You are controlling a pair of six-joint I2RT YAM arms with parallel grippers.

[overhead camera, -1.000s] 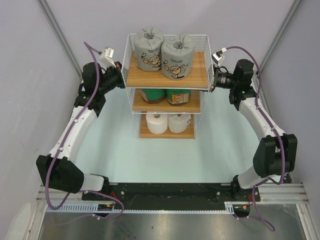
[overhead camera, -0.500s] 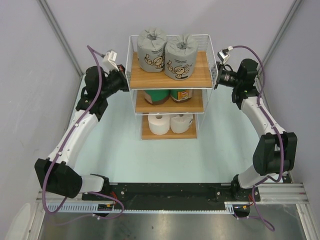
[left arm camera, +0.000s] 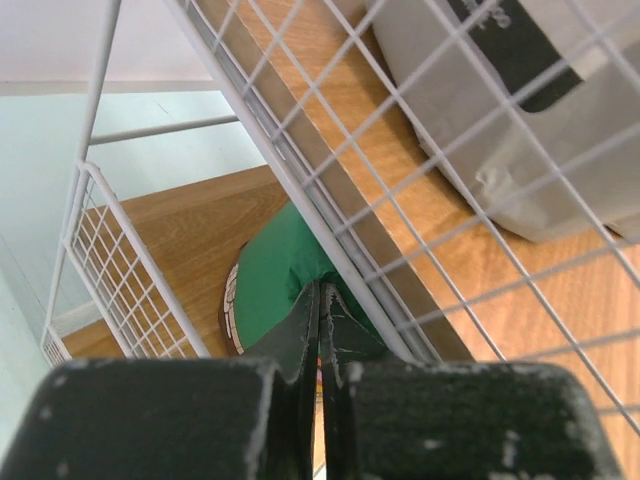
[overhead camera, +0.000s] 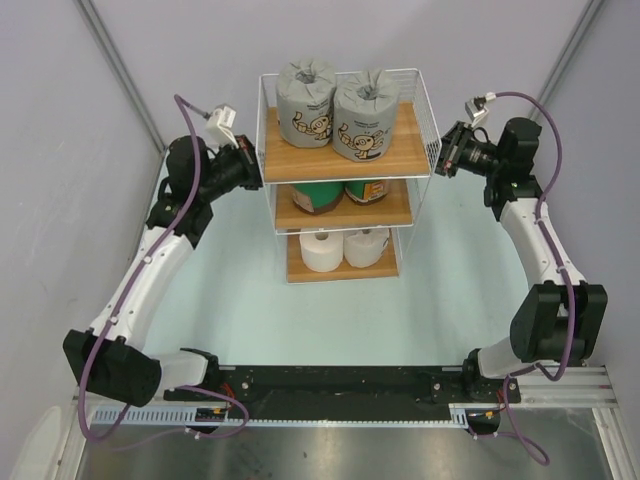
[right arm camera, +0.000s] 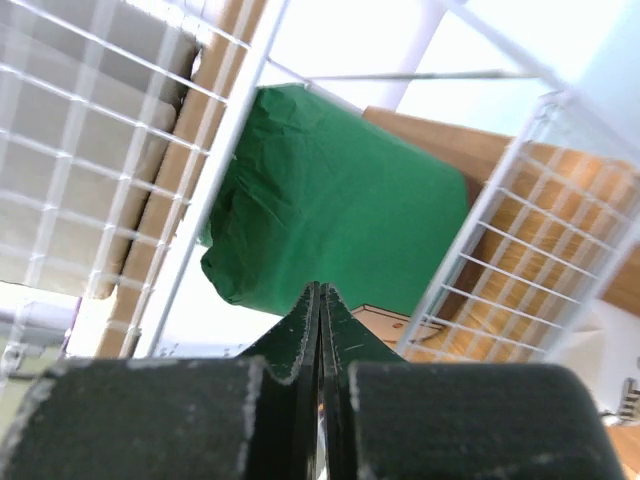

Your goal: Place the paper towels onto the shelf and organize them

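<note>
Paper towels [overhead camera: 306, 100] on the shelf [overhead camera: 402, 140]: judged light, soft, best squeezed across the sides; left gripper [left arm camera: 320, 310] and right gripper [right arm camera: 320, 300] are seen closed, empty.

A pale mint-green table [overhead camera: 300, 310] carries the shelf [overhead camera: 405, 150], a white wire rack with brown wooden boards, which stands upright on the smooth surface toward the far side. The green tabletop spreads to the left, to the right and in front of the shelf. Well in front of the shelf, a black mounting rail [overhead camera: 340, 385] runs across the table's near edge, with a strip of brushed metal [overhead camera: 330, 450] lying just nearer than the rail.
</note>
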